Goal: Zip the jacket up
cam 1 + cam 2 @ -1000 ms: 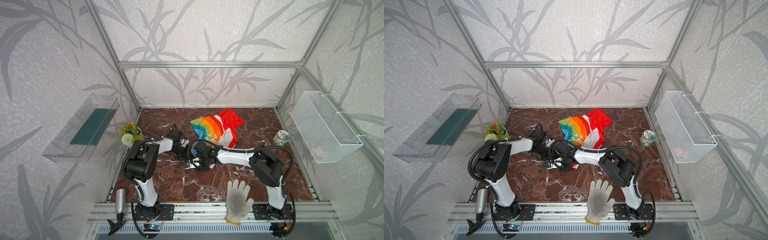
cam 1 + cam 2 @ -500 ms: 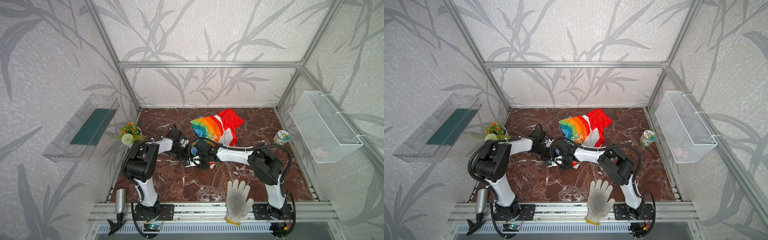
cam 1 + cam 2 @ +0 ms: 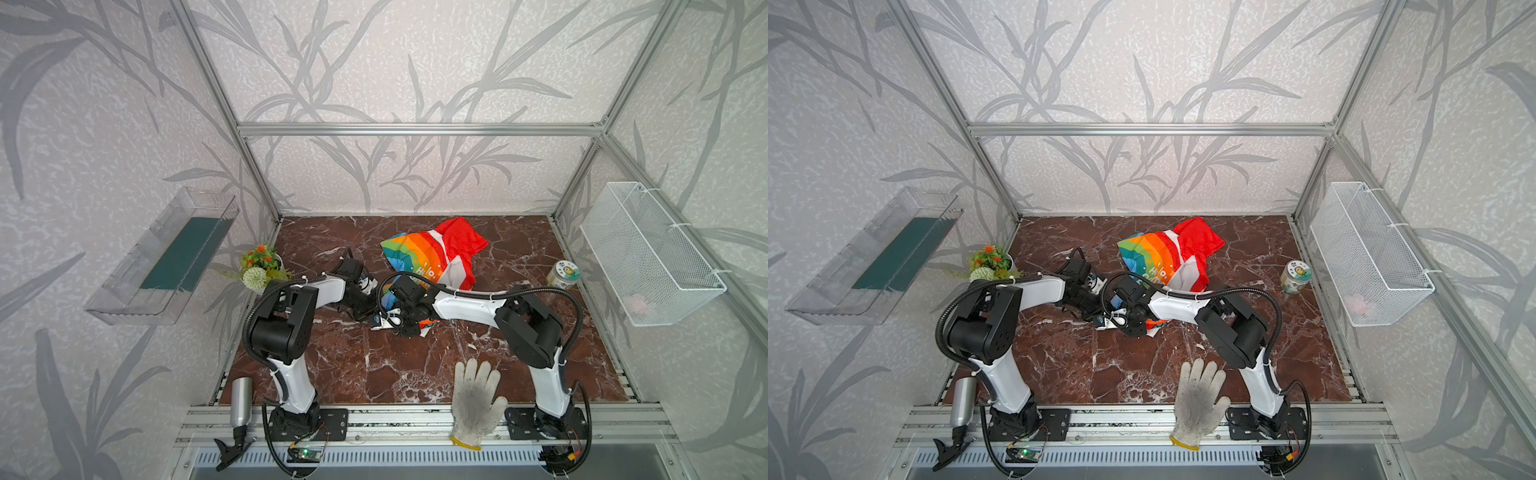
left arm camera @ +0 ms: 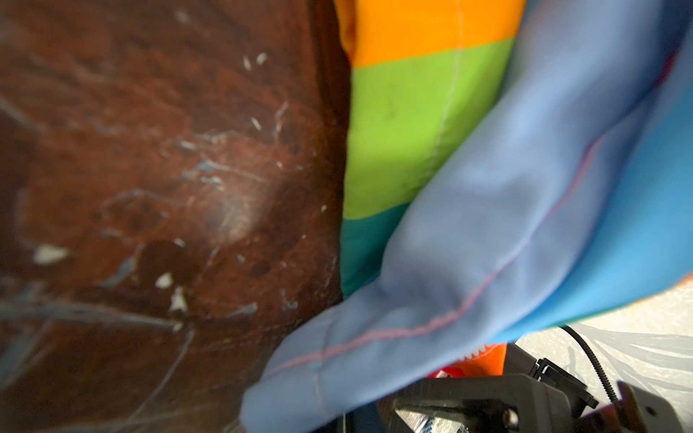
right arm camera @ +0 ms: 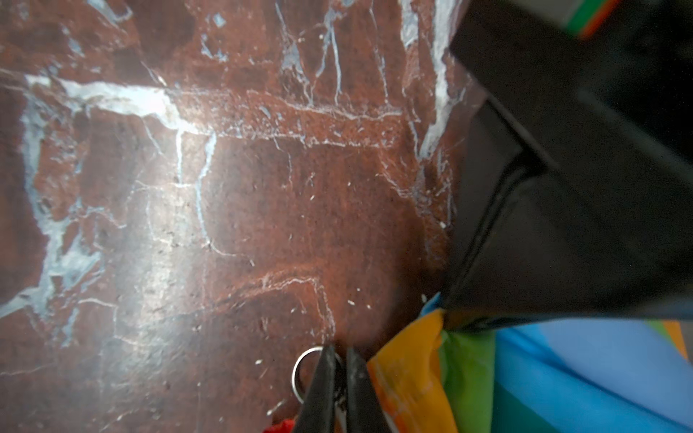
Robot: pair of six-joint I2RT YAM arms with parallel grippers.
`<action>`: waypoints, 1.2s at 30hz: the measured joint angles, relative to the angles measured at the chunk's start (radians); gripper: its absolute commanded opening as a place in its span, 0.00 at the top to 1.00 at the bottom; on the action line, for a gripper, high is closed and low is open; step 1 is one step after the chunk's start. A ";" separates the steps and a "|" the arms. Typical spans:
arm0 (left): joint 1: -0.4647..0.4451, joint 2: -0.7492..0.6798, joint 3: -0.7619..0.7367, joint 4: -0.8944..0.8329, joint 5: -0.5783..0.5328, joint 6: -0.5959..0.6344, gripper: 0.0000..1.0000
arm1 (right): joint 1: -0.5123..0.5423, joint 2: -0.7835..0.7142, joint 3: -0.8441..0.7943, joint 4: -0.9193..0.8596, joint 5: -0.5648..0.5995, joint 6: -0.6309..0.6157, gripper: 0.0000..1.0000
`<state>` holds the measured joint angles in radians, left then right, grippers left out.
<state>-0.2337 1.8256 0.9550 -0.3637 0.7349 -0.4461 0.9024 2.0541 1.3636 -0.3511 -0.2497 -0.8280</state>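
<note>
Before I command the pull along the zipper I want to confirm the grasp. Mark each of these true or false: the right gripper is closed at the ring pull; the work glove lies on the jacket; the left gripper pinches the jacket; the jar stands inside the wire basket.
1. The right gripper is closed at the ring pull. True.
2. The work glove lies on the jacket. False: it lies at the front edge of the table, apart from the jacket.
3. The left gripper pinches the jacket. True: it is shut on a corner of the fabric.
4. The jar stands inside the wire basket. False: it stands on the table, beside the basket.
</note>
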 measured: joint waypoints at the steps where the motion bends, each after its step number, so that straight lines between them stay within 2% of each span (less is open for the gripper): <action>1: 0.000 0.000 0.000 0.000 0.000 0.000 1.00 | 0.001 0.000 0.000 0.002 0.000 0.006 0.94; 9: 0.000 -0.003 -0.002 0.001 -0.003 -0.001 1.00 | 0.006 -0.014 -0.039 0.084 0.002 0.106 0.99; 21: 0.003 -0.025 -0.033 0.010 -0.010 0.000 1.00 | 0.005 -0.130 -0.245 0.355 0.016 0.395 1.00; 30: 0.004 -0.043 -0.053 0.015 -0.027 -0.002 1.00 | 0.005 -0.209 -0.370 0.530 0.108 0.570 1.00; 36: 0.004 -0.075 -0.079 0.015 -0.046 -0.003 1.00 | 0.009 -0.219 -0.428 0.610 0.223 0.677 1.00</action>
<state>-0.2298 1.7508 0.8761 -0.3489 0.6888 -0.4488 0.9115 1.8355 0.9360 0.2588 -0.0265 -0.1509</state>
